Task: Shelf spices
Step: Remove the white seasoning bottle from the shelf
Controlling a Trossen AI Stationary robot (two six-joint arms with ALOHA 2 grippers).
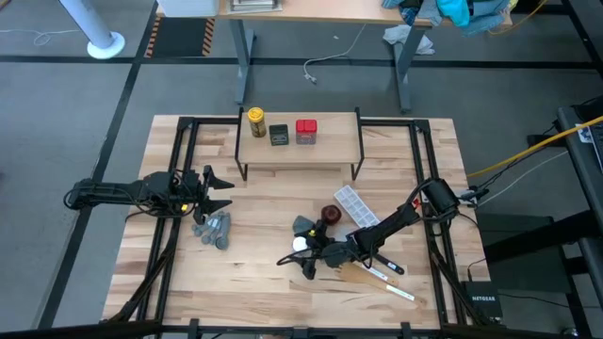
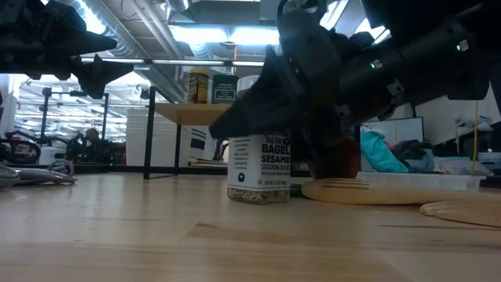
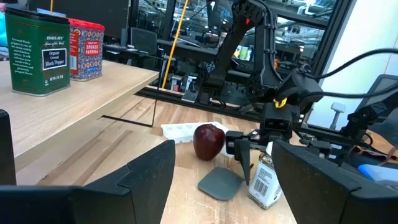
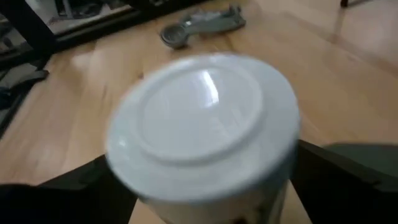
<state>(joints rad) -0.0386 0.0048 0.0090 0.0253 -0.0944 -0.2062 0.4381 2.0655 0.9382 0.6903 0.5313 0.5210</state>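
The shelf (image 1: 300, 151) stands at the table's far middle on thin black legs. On its top board are the yellow-lidded amber jar (image 1: 255, 121), the dark square tin (image 1: 279, 135) and the red square tin (image 1: 306, 131). The white-capped jar (image 1: 301, 245) stands upright on its base on the table, near middle; it also shows in the low view (image 2: 258, 168). My right gripper (image 1: 295, 256) is open, its fingers on either side of the jar's top. My left gripper (image 1: 222, 190) is open and empty at the table's left, above the table. My right gripper has one finger (image 4: 74, 183) on each side of the white cap (image 4: 202, 124), coming from the table's right and slanting down. I cannot tell whether the fingers touch the jar. The jar stands upright on the table.
Grey measuring spoons (image 1: 214, 229) lie near my left gripper. A dark red round thing (image 1: 329, 215), a grey flat piece (image 1: 303, 225) and a white tray (image 1: 356, 204) lie just beyond the jar. Wooden utensils (image 1: 377, 273) lie under my right arm.
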